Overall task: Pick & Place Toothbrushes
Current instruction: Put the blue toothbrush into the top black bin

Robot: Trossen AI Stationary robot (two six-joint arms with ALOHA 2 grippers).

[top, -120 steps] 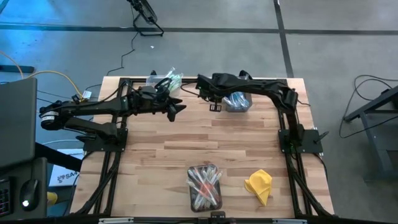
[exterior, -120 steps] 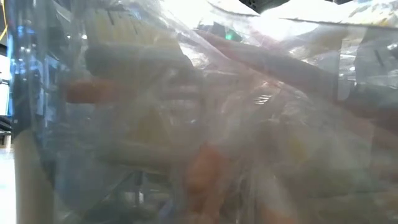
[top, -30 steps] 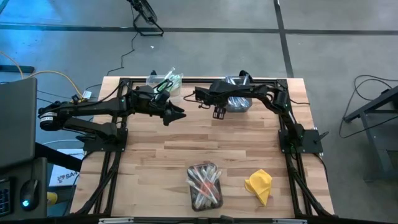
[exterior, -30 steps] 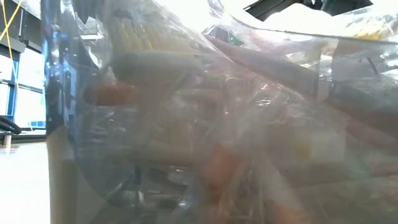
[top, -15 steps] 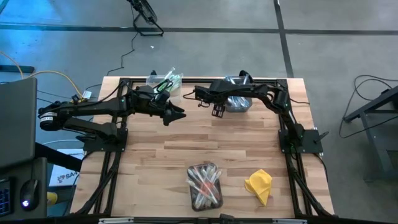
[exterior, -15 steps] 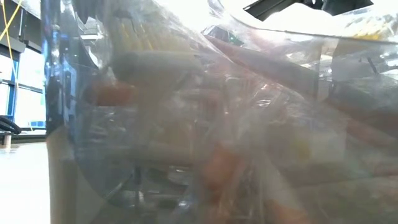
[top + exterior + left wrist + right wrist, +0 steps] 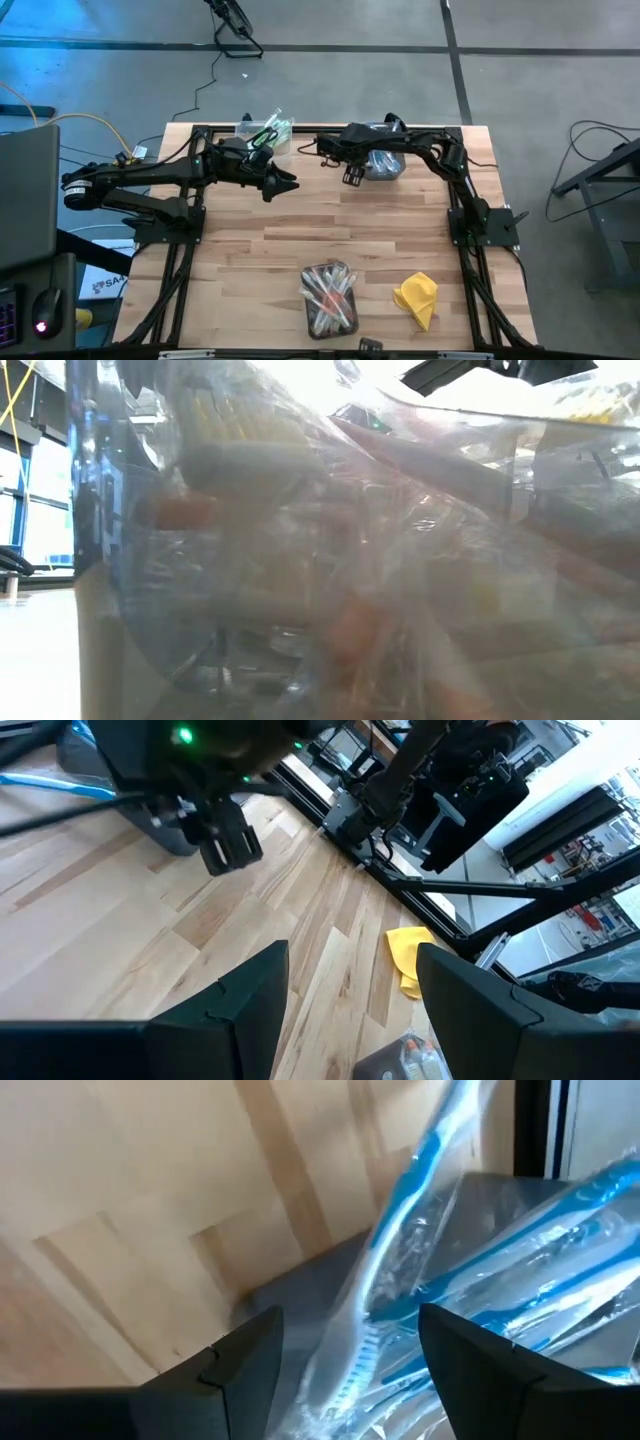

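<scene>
High view: right gripper spread and empty beside the far bin of blue toothbrushes; left gripper likewise empty. You should move in over the far bin and close on a toothbrush there.

The striped light-and-tan wooden plank counter carries a crumpled bright yellow cloth. A clear plastic bin holds white toothbrushes with pink-red accents. Another clear bin holds white toothbrushes with blue accents. Green-accented toothbrushes lie at the far edge. The arms are black.
</scene>
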